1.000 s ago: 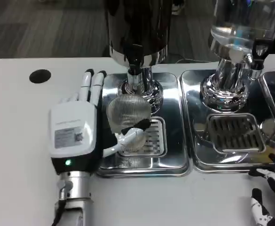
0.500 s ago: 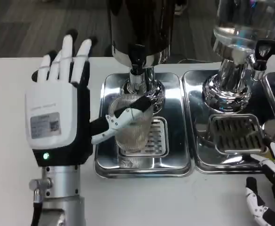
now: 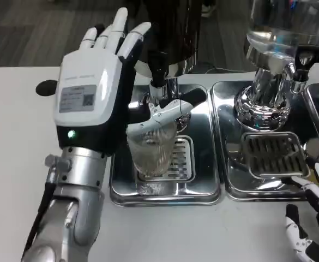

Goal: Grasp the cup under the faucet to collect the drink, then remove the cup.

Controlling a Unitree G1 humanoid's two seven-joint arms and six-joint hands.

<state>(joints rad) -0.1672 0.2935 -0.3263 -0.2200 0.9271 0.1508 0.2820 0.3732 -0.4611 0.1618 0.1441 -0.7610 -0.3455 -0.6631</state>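
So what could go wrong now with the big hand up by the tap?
The left hand is raised beside the faucet, its thumb reaching over the cup, which it does not hold. It might bump the cup's rim and tip it on the tray. The cup stands free under the faucet, so a nudge could slide it off the drain grate, and the drink might miss it.
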